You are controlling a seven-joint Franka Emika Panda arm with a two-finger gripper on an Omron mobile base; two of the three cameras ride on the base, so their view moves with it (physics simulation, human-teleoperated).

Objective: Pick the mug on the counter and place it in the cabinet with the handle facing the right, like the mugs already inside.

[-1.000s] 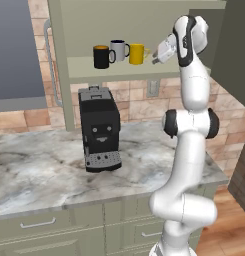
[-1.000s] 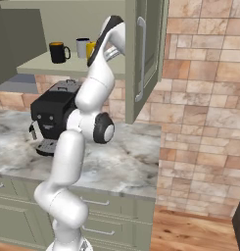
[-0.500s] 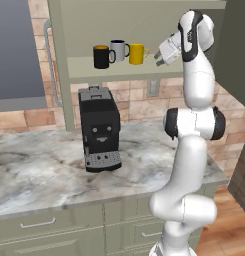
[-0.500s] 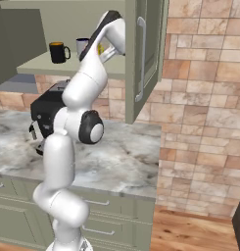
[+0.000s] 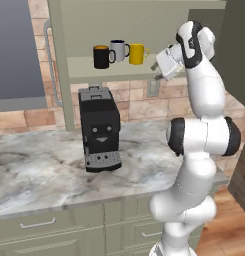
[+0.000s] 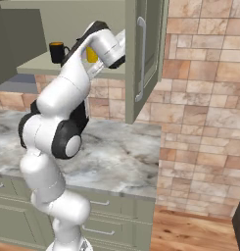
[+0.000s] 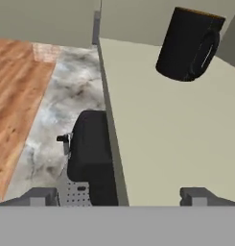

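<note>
The yellow mug [image 5: 136, 54] stands on the cabinet shelf [image 5: 114, 70], rightmost of a row, its handle [image 5: 146, 50] pointing right. Left of it are the grey-white mug [image 5: 118, 50] and the black mug [image 5: 101, 56]. My gripper [image 5: 159, 71] hangs open and empty just right of the yellow mug, off the shelf's front corner, touching nothing. The hand view looks along the shelf board [image 7: 171, 134] at the black mug [image 7: 188, 45], with the open gripper [image 7: 119, 196] at the bottom. From the right, the yellow mug [image 6: 91, 55] peeks out behind my arm.
A black coffee machine [image 5: 99, 129] stands on the marbled counter [image 5: 39, 175] under the shelf. The cabinet door [image 6: 141, 59] stands open with its metal bar handle on the right side. Brick wall runs behind; wood floor [image 7: 13, 96] lies below.
My hand has drawn back a little from the yellow mug, to the right and lower, and the arm has swung. The three mugs have stayed put.
</note>
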